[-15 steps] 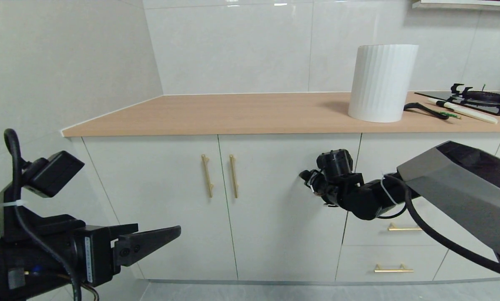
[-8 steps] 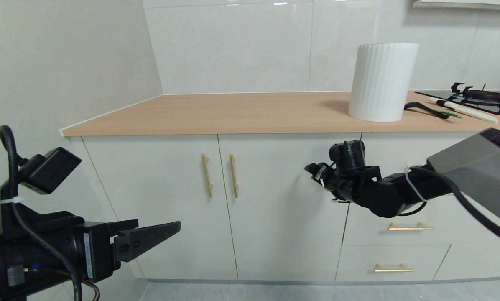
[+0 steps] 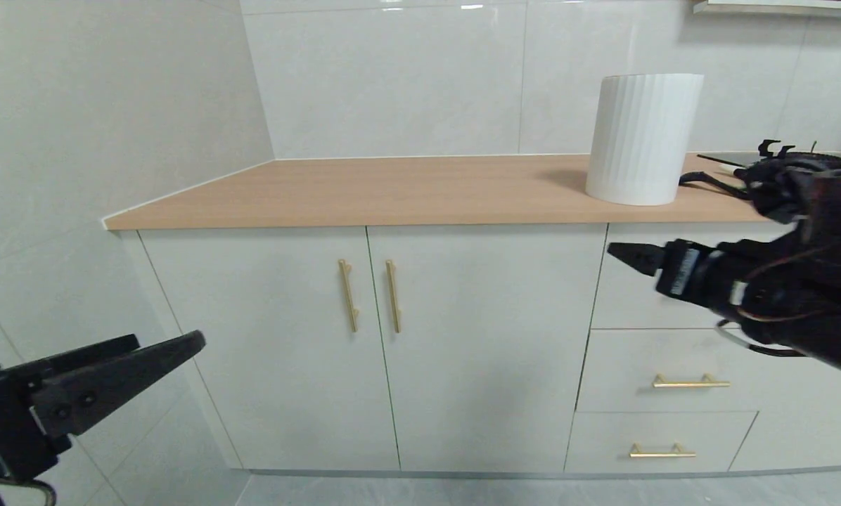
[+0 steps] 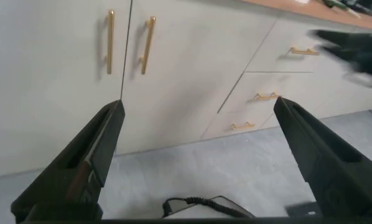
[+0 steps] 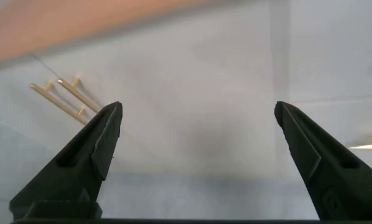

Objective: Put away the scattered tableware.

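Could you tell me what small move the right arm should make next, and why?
Probably lift the right tool above the countertop edge: it hangs open and empty before the drawers, while the black utensil lies up there beside the white container.

A light wooden table (image 3: 392,190) is set against a wall of pale glossy tiles (image 3: 392,77). Beneath it, two white cabinet doors (image 3: 266,351) are fitted with upright gold handles (image 3: 349,295) side by side. To their right, drawers (image 3: 673,358) with level gold handles are stacked. A grey floor (image 3: 463,488) is seen below.
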You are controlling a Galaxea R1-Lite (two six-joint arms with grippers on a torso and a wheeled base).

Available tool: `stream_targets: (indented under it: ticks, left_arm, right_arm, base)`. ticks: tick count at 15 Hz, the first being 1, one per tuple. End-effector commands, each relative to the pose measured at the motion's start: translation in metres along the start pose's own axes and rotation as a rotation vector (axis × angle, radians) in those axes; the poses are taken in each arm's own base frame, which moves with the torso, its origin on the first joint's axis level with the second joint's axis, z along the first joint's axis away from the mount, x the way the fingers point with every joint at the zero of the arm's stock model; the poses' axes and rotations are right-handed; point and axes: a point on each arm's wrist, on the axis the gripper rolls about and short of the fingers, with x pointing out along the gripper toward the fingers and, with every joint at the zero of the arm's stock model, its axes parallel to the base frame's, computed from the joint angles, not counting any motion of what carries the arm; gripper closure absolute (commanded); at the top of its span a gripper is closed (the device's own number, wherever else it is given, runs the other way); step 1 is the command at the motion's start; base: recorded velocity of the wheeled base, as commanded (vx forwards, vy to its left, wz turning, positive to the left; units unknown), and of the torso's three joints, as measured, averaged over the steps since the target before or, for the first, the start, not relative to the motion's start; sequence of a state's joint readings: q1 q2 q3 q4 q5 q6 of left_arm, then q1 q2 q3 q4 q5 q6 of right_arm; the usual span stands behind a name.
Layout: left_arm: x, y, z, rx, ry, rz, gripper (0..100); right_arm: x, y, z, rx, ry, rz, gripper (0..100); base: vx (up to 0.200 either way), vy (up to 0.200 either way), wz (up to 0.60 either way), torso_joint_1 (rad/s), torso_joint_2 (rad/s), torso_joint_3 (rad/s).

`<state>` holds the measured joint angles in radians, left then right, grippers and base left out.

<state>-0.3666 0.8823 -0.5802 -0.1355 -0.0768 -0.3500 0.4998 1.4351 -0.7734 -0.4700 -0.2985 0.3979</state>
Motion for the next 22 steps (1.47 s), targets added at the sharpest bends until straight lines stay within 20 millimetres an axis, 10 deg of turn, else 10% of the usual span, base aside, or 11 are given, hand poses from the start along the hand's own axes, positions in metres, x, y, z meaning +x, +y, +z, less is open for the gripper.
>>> stream_targets:
  ticks: [1, 8, 16, 22]
  left_arm:
    - [-0.062, 0.003, -0.020, 0.053, -0.180, -0.057, 0]
    - [-0.133, 0.012, -0.086, 0.260, -0.493, 0.036, 0]
    - [-0.116, 0.021, -0.104, 0.265, -0.566, 0.301, 0]
    - [-0.094, 0.045, -0.163, 0.358, -0.321, 0.416, 0]
  right_arm:
    - [-0.146, -0.059, -0.008, -0.139, -0.251, -0.039, 0]
    - [-0.276, -0.103, -0.077, -0.293, -0.395, -0.324, 0]
    - [-0.278, -0.102, -0.104, -0.282, -0.419, -0.506, 0]
    - [-0.229, -0.125, -0.151, -0.305, -0.396, -0.378, 0]
  base:
    - [0.000, 0.000, 0.00, 0.000, 0.00, 0.000]
    - [0.000, 0.000, 0.00, 0.000, 0.00, 0.000]
    - [0.000, 0.000, 0.00, 0.000, 0.00, 0.000]
    - [0.000, 0.000, 0.00, 0.000, 0.00, 0.000]
